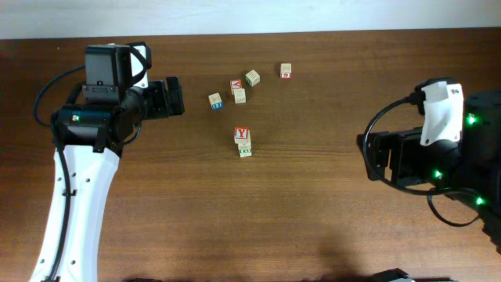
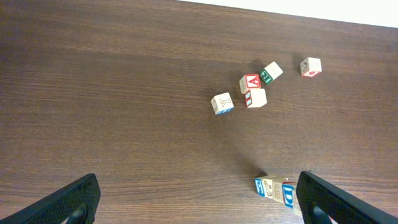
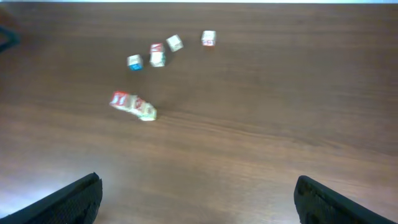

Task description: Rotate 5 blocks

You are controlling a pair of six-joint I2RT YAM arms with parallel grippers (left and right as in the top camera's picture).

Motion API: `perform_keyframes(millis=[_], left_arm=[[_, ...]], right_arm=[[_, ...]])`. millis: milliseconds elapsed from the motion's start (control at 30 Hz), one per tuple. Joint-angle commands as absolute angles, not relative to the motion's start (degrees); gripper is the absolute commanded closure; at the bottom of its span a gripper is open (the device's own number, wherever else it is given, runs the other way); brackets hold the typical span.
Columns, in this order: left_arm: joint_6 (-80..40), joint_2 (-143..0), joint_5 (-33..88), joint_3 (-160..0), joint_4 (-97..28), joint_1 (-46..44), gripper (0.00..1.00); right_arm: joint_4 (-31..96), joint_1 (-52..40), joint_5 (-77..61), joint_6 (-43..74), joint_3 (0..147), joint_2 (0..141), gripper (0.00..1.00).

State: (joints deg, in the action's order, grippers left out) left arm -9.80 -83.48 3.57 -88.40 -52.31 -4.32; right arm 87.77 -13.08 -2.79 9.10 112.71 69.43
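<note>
Bench (image 1: 313,227): dark brown wood. All the blocks are on it, the near ones stacked in a tower, in the far middle part, between the two arms.
Blocks: seven small cubes are counted in the overhead view, as one group of three, one tower and two single ones.
Far group: a red-printed block (image 1: 236,84) and a tan block (image 1: 239,95) are touching each other. A green-printed block (image 1: 252,77) is just beside them and is turned at an angle to them.
Single blocks: a blue-faced block (image 1: 215,101) is placed apart from the group, on the left arm's side. A red-marked block (image 1: 286,70) is placed apart on the right arm's side, nearest to the far edge.
Near tower: a red Y block (image 1: 243,135) is above a green-marked block (image 1: 245,150). In the left wrist view, blue side faces are seen on this tower.
Left fingers (image 2: 74,202): they are spread wide with nothing between them and are held over bare wood. In the left wrist view the near tower is partly covered by one finger.
Right fingers (image 3: 323,199): they are spread wide and nothing is held. They are well apart from every block. This view is blurred, so the prints cannot be read.
Left arm (image 1: 78,180): white, near the blue-faced block.
Right arm (image 1: 438,141): black and white, with green lights.
In the way: only bare bench is seen between the fingers and the blocks.
</note>
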Motion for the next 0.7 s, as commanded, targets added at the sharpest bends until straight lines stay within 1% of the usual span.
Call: perform_keyframes(millis=[0,133,233,333,467,667], left_arm=[[-9.08,-83.55,2.96,-88.27,-52.23,-4.23,0.01],[-9.08,-83.55,2.96,-88.27,-52.23,-4.23,0.01],[-9.08,-83.55,2.96,-88.27,-52.23,-4.23,0.01],[-9.08,-83.55,2.96,-88.27,-52.23,-4.23,0.01],[-9.08,-83.55,2.96,-88.27,-52.25,-4.23,0.01],[-9.10,-83.55,2.96,-88.27,-52.23,-4.23,0.01]], right_arm=[[83.59,-11.86,4.34,8.27,113.01,69.34,0.02],[75.11,-8.25,-1.83,0.08,109.01,66.37,0.02],[69.14,-5.58,-4.95,-2.72,102.37,61.47,0.02],[61.10,-1.93,-5.63,-3.25,90.43,53.67,0.02],[46.81,2.17,-6.79,-3.25,69.54,41.21,0.02],[25.78,4.78,-8.88,-3.20,36.99,22.26,0.02]])
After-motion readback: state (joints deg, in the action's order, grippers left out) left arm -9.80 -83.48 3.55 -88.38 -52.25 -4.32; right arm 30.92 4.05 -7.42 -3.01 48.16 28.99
